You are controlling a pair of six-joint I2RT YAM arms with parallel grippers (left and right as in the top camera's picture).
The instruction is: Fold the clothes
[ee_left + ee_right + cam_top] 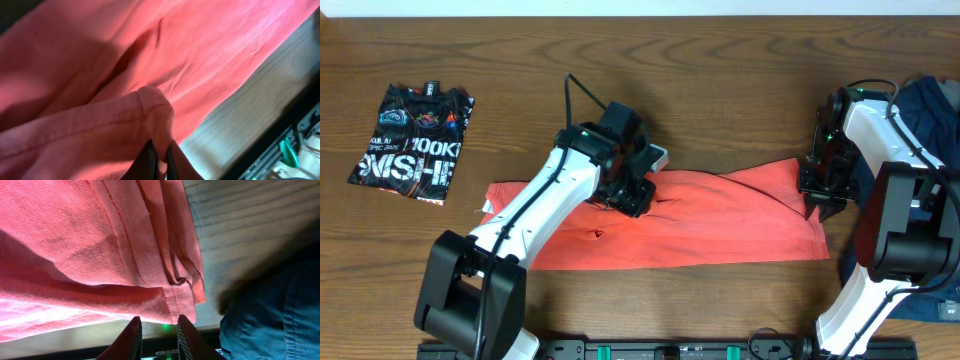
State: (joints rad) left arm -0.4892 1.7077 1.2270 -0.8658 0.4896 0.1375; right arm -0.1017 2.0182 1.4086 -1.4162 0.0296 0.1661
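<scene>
The coral-red T-shirt (720, 225) of the clothes lies as a long folded strip across the middle of the table. My left gripper (632, 195) is at its upper edge and is shut on a bunched fold of hem (155, 115), with red cloth pinched between the fingertips (160, 150). My right gripper (817, 195) is at the shirt's right end. Its fingers stand a little apart (157, 322), and the stitched corner (175, 297) ends just at their tips, not between them. A navy garment (930, 110) lies at the far right, partly under the right arm. A black printed plastic bag lies at the far left.
The wooden table (720, 100) runs bare behind the shirt. A black rail (670, 350) lines the front edge between the two arm bases. In the right wrist view the navy garment (280, 310) lies close beside the shirt's corner.
</scene>
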